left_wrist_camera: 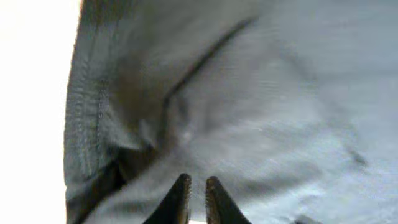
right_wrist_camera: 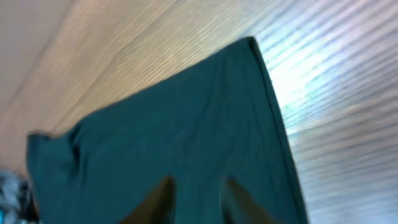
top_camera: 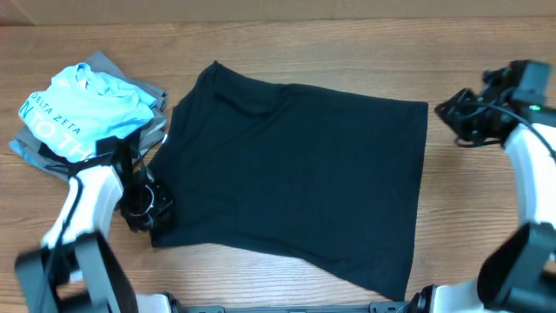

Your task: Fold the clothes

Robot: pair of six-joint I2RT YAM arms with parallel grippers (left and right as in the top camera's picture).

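The clothes, a black T-shirt (top_camera: 295, 174), lie flat on the wooden table as a rough rectangle, folded in from the sides. My left gripper (top_camera: 143, 204) is low at the shirt's near-left corner. In the left wrist view its fingertips (left_wrist_camera: 198, 180) stand a narrow gap apart over the fabric (left_wrist_camera: 280, 93), with nothing between them. My right gripper (top_camera: 459, 115) hovers off the shirt's far-right corner, above bare wood. In the right wrist view its fingers (right_wrist_camera: 198, 183) are spread and empty, with the shirt (right_wrist_camera: 174, 124) below them.
A light-blue tee with white lettering (top_camera: 82, 109) lies on grey folded garments (top_camera: 155, 91) at the far left, close to the left arm. Bare wooden table (top_camera: 347, 43) surrounds the shirt at the back and right.
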